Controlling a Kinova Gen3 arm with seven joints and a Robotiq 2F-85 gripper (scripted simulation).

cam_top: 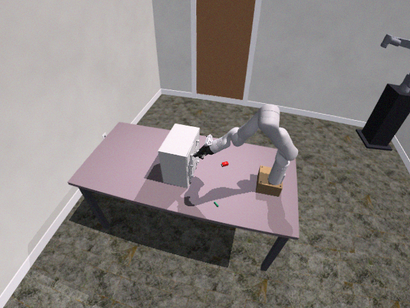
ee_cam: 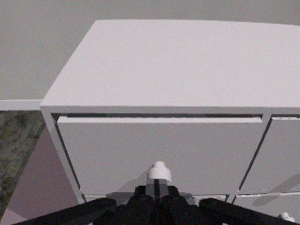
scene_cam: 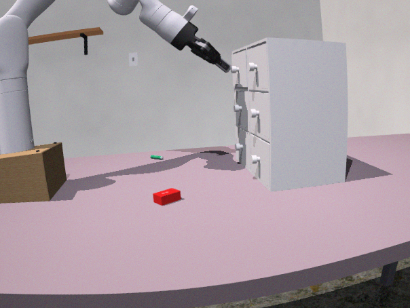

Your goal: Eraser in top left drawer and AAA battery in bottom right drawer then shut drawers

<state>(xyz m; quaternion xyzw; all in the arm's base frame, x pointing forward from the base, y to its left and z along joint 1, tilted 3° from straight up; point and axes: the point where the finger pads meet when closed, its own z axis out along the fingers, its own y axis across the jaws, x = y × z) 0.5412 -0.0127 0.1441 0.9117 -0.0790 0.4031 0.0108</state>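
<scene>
The white chest (cam_top: 174, 169) (scene_cam: 309, 112) (ee_cam: 165, 64) stands upright with its drawer fronts toward the arm. Its top-left drawer (scene_cam: 241, 59) (ee_cam: 100, 149) is almost fully in, with a thin dark gap above its front. My gripper (cam_top: 194, 156) (scene_cam: 228, 70) (ee_cam: 156, 192) is shut and empty, its fingertips at the front of that drawer's knob (scene_cam: 234, 69) (ee_cam: 159, 171). The green AAA battery (cam_top: 216, 204) (scene_cam: 157, 157) lies on the table. The eraser is not visible in any view, and the inside of the top-left drawer is hidden.
A red block (cam_top: 225, 163) (scene_cam: 167, 197) lies on the table (cam_top: 129, 149) (scene_cam: 102, 244) in front of the chest. The arm stands on a wooden base (cam_top: 269, 190) (scene_cam: 24, 180). The other drawers look pushed in, with knobs sticking out.
</scene>
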